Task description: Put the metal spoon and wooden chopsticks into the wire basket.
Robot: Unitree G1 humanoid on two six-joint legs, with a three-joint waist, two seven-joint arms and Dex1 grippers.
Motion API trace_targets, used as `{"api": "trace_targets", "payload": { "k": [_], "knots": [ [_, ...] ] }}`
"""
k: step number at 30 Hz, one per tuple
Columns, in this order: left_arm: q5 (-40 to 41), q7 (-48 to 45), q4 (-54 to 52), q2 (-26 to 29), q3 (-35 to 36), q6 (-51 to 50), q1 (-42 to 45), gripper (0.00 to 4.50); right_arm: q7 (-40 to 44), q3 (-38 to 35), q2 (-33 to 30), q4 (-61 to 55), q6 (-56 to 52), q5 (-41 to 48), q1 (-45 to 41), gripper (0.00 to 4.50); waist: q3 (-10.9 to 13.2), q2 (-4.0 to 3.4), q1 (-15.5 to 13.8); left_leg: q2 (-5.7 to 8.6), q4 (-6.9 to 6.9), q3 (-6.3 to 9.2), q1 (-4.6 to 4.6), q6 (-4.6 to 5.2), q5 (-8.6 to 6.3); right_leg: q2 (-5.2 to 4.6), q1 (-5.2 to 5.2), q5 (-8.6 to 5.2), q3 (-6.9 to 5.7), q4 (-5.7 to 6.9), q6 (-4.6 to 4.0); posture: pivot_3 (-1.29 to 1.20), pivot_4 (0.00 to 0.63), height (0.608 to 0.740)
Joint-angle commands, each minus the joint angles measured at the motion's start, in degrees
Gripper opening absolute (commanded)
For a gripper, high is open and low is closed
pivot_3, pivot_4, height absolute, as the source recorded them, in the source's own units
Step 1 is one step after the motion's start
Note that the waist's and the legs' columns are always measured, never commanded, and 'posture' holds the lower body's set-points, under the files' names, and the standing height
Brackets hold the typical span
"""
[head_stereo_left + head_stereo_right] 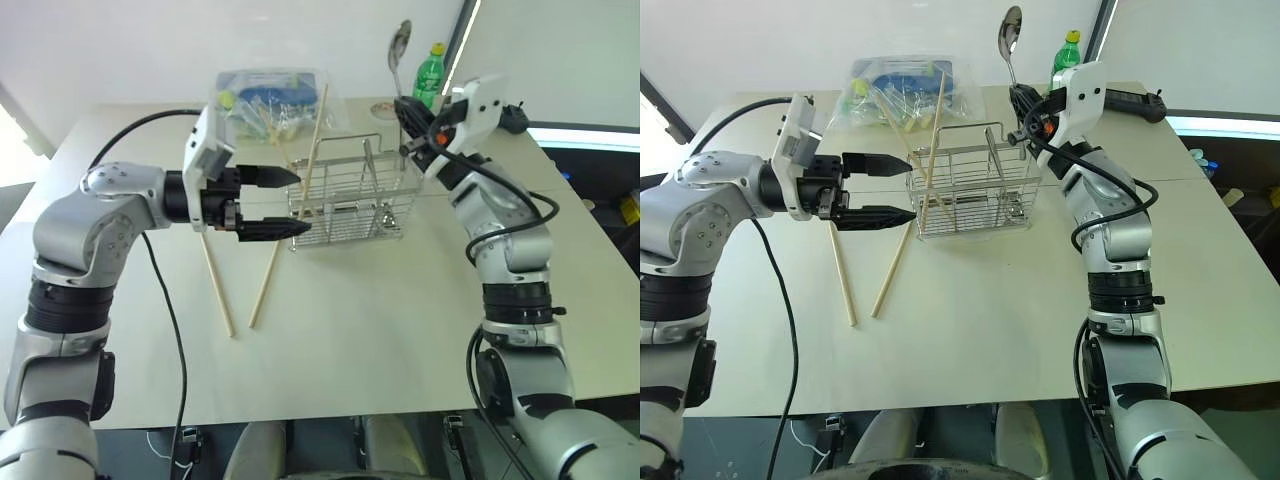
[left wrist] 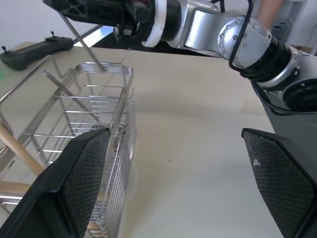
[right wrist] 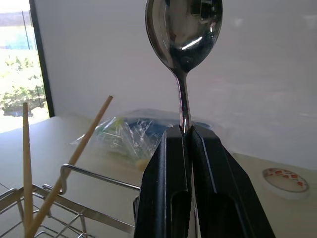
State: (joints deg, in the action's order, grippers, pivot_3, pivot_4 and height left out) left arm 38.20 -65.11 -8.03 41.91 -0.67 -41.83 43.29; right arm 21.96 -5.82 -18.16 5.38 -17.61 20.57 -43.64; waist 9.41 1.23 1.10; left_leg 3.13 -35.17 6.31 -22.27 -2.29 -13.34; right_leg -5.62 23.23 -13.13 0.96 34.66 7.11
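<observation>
The wire basket (image 1: 350, 195) stands mid-table. Two wooden chopsticks (image 1: 316, 140) lean upright inside it (image 3: 27, 168), and two more lie flat on the table (image 1: 215, 285) to its left. My right gripper (image 1: 407, 108) is shut on the handle of the metal spoon (image 1: 400, 42), which it holds bowl up over the basket's right end (image 3: 184, 29). The handle's lower tip hangs by the basket's rim (image 2: 94, 57). At the basket's left end my left gripper (image 1: 302, 203) is level and open with nothing between its fingers (image 2: 74, 183).
A clear plastic bag (image 1: 265, 100) with blue and yellow contents lies behind the basket. A green bottle (image 1: 430, 72), a white round lid (image 3: 285, 182) and a black remote (image 1: 1135, 100) sit at the back right. Bare table (image 1: 380, 330) lies in front.
</observation>
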Motion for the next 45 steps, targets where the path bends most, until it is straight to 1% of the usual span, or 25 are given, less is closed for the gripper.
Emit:
{"api": "trace_targets", "payload": {
  "k": [1, 2, 3, 4, 5, 11, 12, 18, 20, 21, 25, 26, 28, 30, 33, 35, 37, 38, 41, 45],
  "knots": [
    [0.5, 1.6, -1.4, 0.4, 2.9, 0.4, 1.8, 4.50, 0.3, -0.8, 0.7, -0.8, 1.4, 0.0, 0.8, 0.07, 0.0, 0.00, 0.0, 0.00, 0.00, 0.01, 0.01, 0.00, 0.00, 0.00, 0.00, 0.00, 0.00, 0.03, 0.00, 0.00, 0.150, 0.726],
    [0.5, 2.1, -1.2, 0.2, 3.1, 0.4, 1.9, 4.50, 0.0, -1.3, 1.1, -0.8, 0.9, 0.5, 1.4, 0.07, 0.0, 0.00, 0.0, 0.00, 0.00, 0.01, 0.03, -0.01, 0.01, 0.00, 0.00, 0.00, 0.01, 0.07, -0.01, 0.00, 0.150, 0.726],
    [0.6, 2.5, -1.1, 0.1, 3.2, 0.4, 2.1, 4.50, -0.1, -1.6, 1.3, -0.8, 0.6, 0.8, 1.9, 0.74, 0.0, 0.00, 0.0, 0.00, -0.01, 0.01, 0.04, -0.02, 0.01, 0.00, 0.00, 0.00, 0.01, 0.11, -0.01, 0.00, 0.150, 0.726],
    [0.6, 2.8, -1.0, 0.0, 3.3, 0.4, 2.2, 4.50, -0.1, -1.7, 1.4, -0.8, 0.5, 0.8, 2.2, 0.94, 0.0, 0.00, 0.0, 0.00, -0.01, 0.01, 0.04, -0.02, 0.01, 0.00, 0.01, 0.00, 0.01, 0.14, -0.01, 0.00, 0.150, 0.726],
    [0.6, 2.9, -0.9, 0.0, 3.2, 0.5, 2.2, 4.50, -0.2, -1.7, 1.4, -0.8, 0.5, 0.8, 2.4, 1.39, 0.0, 0.00, 0.0, 0.00, -0.02, 0.01, 0.05, -0.02, 0.01, 0.00, 0.01, -0.01, 0.01, 0.16, -0.01, 0.00, 0.150, 0.726],
    [0.2, 3.1, 0.0, -0.8, 2.9, 0.8, 3.1, 4.50, -1.9, -2.5, 1.1, -1.5, -0.1, 0.3, 2.9, 4.40, 0.0, 0.00, -0.1, 0.00, -0.02, 0.01, 0.09, -0.03, 0.02, 0.00, 0.03, -0.01, 0.03, 0.27, -0.02, 0.00, 0.150, 0.726],
    [0.1, 3.1, 0.4, -1.0, 2.8, 0.9, 3.3, 4.50, -2.1, -2.7, 0.9, -1.6, -0.3, 0.3, 2.9, 4.48, 0.0, 0.00, -0.1, 0.00, -0.02, 0.00, 0.09, -0.03, 0.02, 0.00, 0.03, -0.01, 0.03, 0.27, -0.02, 0.00, 0.150, 0.726],
    [-0.7, 2.9, 1.9, -1.6, 2.6, 1.7, 4.2, 4.50, -2.2, -4.3, -1.0, -3.4, -2.0, 0.8, 3.2, 4.48, 0.0, 0.00, 0.0, 0.01, -0.01, 0.00, 0.10, -0.03, 0.02, 0.00, 0.04, -0.02, 0.03, 0.28, -0.02, 0.00, 0.150, 0.726],
    [-0.9, 3.0, 2.0, -1.7, 2.6, 1.8, 4.3, 4.50, -1.6, -5.0, -2.8, -5.3, -3.7, 1.4, 3.5, 4.48, 0.0, 0.00, -0.1, 0.01, -0.01, 0.00, 0.10, -0.03, 0.02, 0.00, 0.04, -0.02, 0.03, 0.28, -0.02, 0.00, 0.150, 0.726],
    [-0.9, 3.2, 2.1, -1.6, 2.9, 1.8, 4.4, 4.50, -0.4, -5.9, -5.0, -7.3, -5.7, 2.4, 3.8, 4.48, 0.0, 0.00, -0.2, 0.01, -0.01, 0.00, 0.09, -0.03, 0.02, 0.00, 0.04, -0.02, 0.03, 0.28, -0.02, 0.00, 0.150, 0.726],
    [0.5, 5.1, 3.1, 0.3, 7.0, -0.3, 5.2, 4.50, 9.2, -10.0, -19.5, -18.6, -16.6, 9.1, 6.9, 4.48, 0.1, -0.05, -0.5, 0.02, -0.03, 0.03, -0.01, -0.03, 0.02, -0.01, 0.04, -0.02, 0.01, 0.21, -0.01, 0.00, 0.150, 0.726],
    [0.9, 5.6, 3.4, 0.5, 7.7, -0.7, 5.4, 4.50, 10.3, -10.7, -21.7, -20.3, -18.5, 10.8, 7.5, 4.48, 0.1, -0.05, -0.4, 0.01, -0.03, 0.04, -0.02, -0.02, 0.01, -0.01, 0.05, -0.03, -0.01, 0.18, -0.01, 0.00, 0.150, 0.726],
    [2.6, 11.3, 5.3, -1.5, 10.9, -3.1, 8.3, 4.50, 13.4, -14.0, -27.9, -24.3, -23.3, 14.4, 10.0, 4.48, 0.1, -0.03, -0.3, 0.00, -0.01, 0.04, -0.02, 0.01, 0.00, -0.01, 0.03, -0.03, -0.03, 0.11, 0.00, 0.00, 0.150, 0.726],
    [3.6, 16.9, 6.9, -3.5, 13.4, -5.3, 10.7, 4.50, 16.1, -16.7, -32.8, -27.9, -27.0, 17.3, 12.8, 4.48, 0.1, 0.00, -0.4, -0.03, -0.03, 0.07, 0.01, 0.02, -0.01, 0.00, -0.06, -0.03, -0.06, 0.09, 0.01, 0.00, 0.150, 0.726],
    [2.8, 21.7, 7.4, -3.8, 14.9, -7.4, 11.0, 4.50, 20.2, -20.4, -37.6, -34.0, -31.7, 23.5, 17.7, 4.48, 0.0, -0.01, -0.1, -0.06, -0.06, 0.03, 0.08, 0.03, -0.02, 0.00, -0.15, -0.04, -0.04, -0.03, 0.03, 0.00, 0.150, 0.726],
    [0.1, 22.5, 7.3, -1.8, 13.9, -7.0, 9.1, 4.50, 22.8, -23.1, -39.3, -38.5, -33.6, 28.1, 21.8, 4.48, 0.0, 0.00, 0.0, -0.07, -0.03, -0.03, 0.12, 0.03, -0.02, 0.00, -0.17, -0.05, 0.01, -0.05, 0.04, 0.00, 0.150, 0.726],
    [-4.3, 25.4, 8.1, 0.2, 11.6, -7.0, 7.4, 4.50, 22.3, -24.7, -39.0, -42.1, -34.7, 30.4, 25.4, 4.48, 0.0, -0.02, -0.1, -0.09, -0.01, -0.05, 0.12, 0.03, -0.02, 0.03, -0.16, -0.04, 0.02, -0.06, 0.03, 0.00, 0.150, 0.726],
    [-7.0, 28.4, 9.2, 0.7, 10.0, -8.5, 7.3, 4.50, 21.2, -24.9, -38.5, -43.4, -34.9, 30.6, 27.1, 4.48, 0.0, 0.00, -0.2, -0.09, -0.01, -0.04, 0.13, 0.03, -0.02, 0.03, -0.16, -0.04, 0.02, -0.05, 0.03, 0.00, 0.150, 0.726],
    [-18.0, 39.5, 13.6, 2.0, 1.1, -18.0, 9.1, 4.50, 18.9, -24.7, -37.3, -45.9, -35.0, 31.4, 30.6, 4.48, 0.0, 0.11, -0.7, -0.07, -0.11, -0.02, 0.08, 0.03, -0.02, 0.02, -0.20, -0.04, 0.01, -0.08, 0.04, 0.00, 0.150, 0.726],
    [-19.9, 46.8, 15.2, -3.9, 1.9, -27.1, 12.1, 4.50, 16.6, -24.4, -36.4, -47.9, -35.0, 33.8, 32.3, 4.48, 0.1, 0.23, -1.7, -0.02, -0.17, 0.09, 0.02, 0.03, -0.02, 0.01, -0.39, -0.04, -0.01, -0.36, 0.03, 0.00, 0.150, 0.726]
  ]
}}
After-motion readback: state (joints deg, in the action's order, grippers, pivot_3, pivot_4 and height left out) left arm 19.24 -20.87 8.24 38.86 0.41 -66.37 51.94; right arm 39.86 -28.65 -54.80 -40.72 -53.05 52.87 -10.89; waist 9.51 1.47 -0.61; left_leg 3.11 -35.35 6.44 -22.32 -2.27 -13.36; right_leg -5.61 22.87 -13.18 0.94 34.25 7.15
